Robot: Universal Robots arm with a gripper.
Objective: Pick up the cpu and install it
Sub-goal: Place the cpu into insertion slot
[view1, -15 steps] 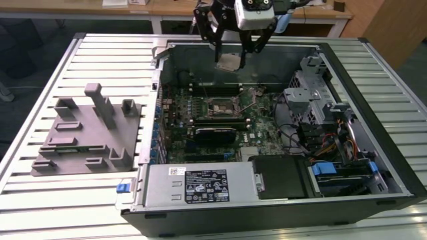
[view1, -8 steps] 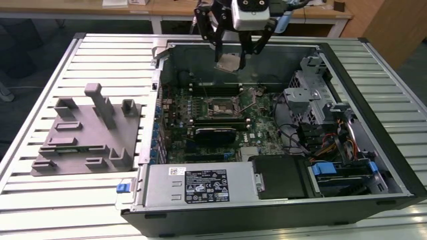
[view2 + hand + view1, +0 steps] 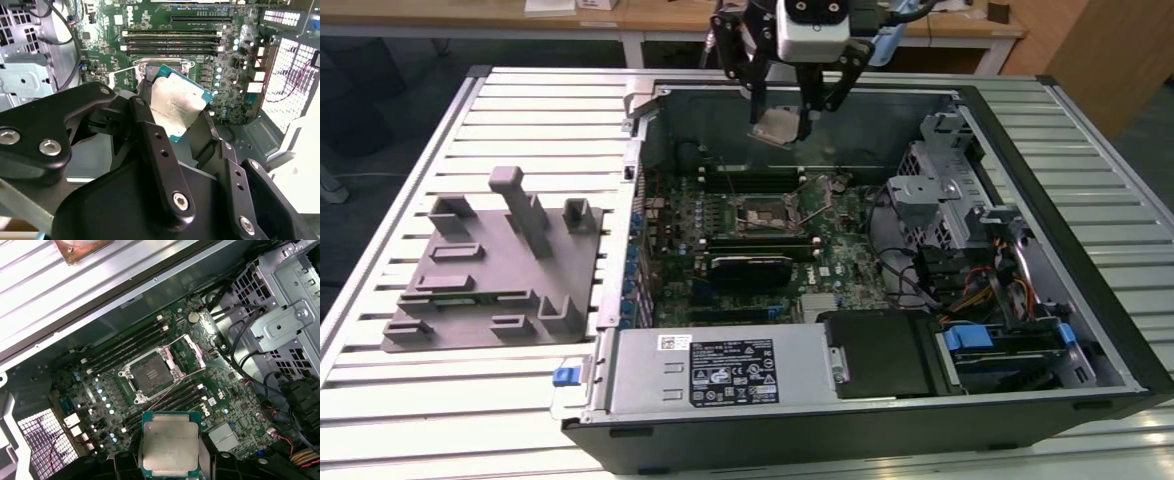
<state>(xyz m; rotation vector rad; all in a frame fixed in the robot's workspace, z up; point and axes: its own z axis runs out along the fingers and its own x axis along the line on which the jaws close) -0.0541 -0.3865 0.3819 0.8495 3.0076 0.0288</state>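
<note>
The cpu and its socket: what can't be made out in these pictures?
- cpu underside: turned away from the camera in both wrist views and the exterior view.
- socket, second wrist view: mostly behind the cpu and jaws.
- socket contacts, exterior view: too small to tell.

In the second wrist view a black finger (image 3: pixel 150 135) of the gripper (image 3: pixel 175 110) covers one edge of the cpu (image 3: pixel 180 100), and the cpu hides most of the socket (image 3: pixel 165 63) behind it. In the exterior view the top edge cuts off the arm (image 3: pixel 807 25) above its wrist.
</note>
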